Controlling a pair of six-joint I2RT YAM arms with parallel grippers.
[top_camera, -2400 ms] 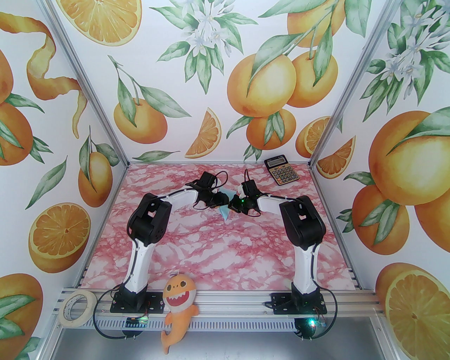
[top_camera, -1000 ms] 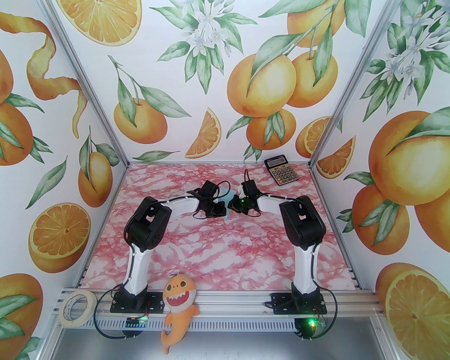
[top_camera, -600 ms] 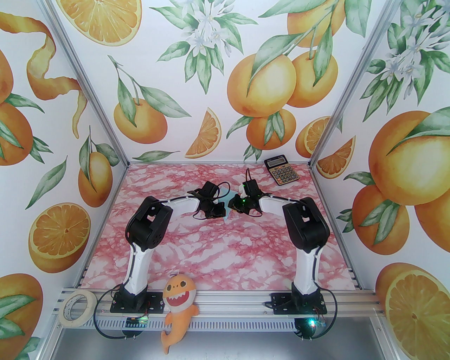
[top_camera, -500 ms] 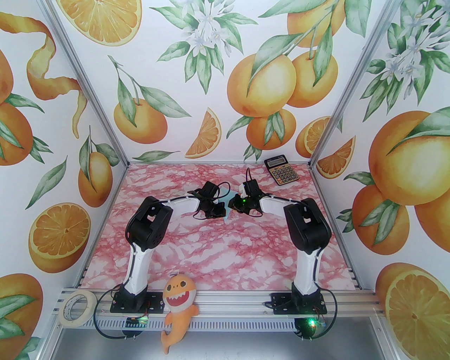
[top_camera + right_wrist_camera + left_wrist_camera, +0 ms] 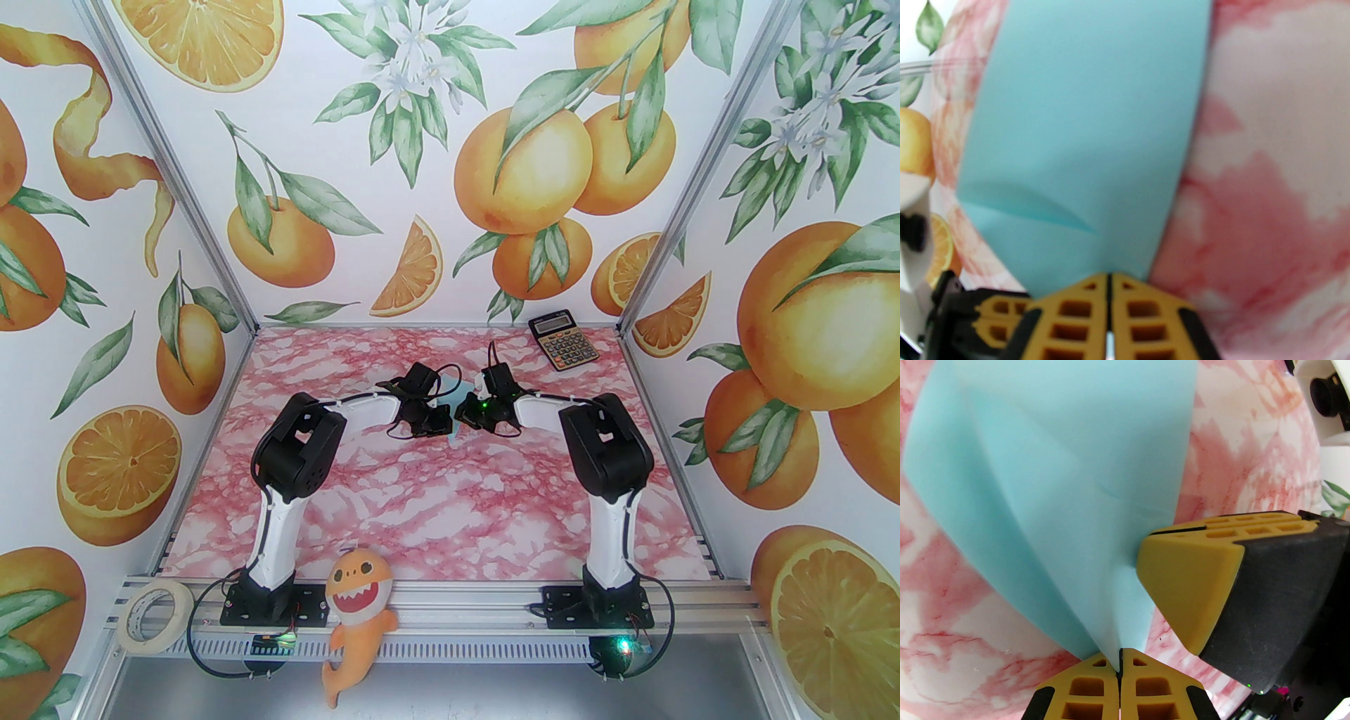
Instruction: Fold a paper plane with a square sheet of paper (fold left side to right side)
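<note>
Standing at the near edge, I am looking at both arms reaching in toward the middle of the pink marbled table [image 5: 422, 506]. Their wrists are meeting a little toward 12 o'clock from its centre. The sheet of paper [image 5: 451, 384] is sitting right between them, and from up here the black wrists are hiding nearly all of it; only pale blue slivers are peeking out.

In the left wrist view, the left gripper [image 5: 1119, 659] is pinching the narrow, pointed end of the sheet of paper [image 5: 1058, 483], its yellow fingers pressed together on it. The paper is fanning out toward 12 o'clock with angled creases, and its far edge is running off the frame. The right gripper [image 5: 1181, 585] is coming in from 3 o'clock, fingers together, its tip dimpling the paper's edge.

The right wrist view is blurring, yet the right gripper [image 5: 1108, 281] is showing its fingers closed on the near edge of the blue sheet [image 5: 1082, 123]. The left gripper [image 5: 988, 313] is sitting at 8 o'clock, partly cut off.

A calculator [image 5: 563, 342] is lying at the far corner, around 1 o'clock, well apart.
</note>
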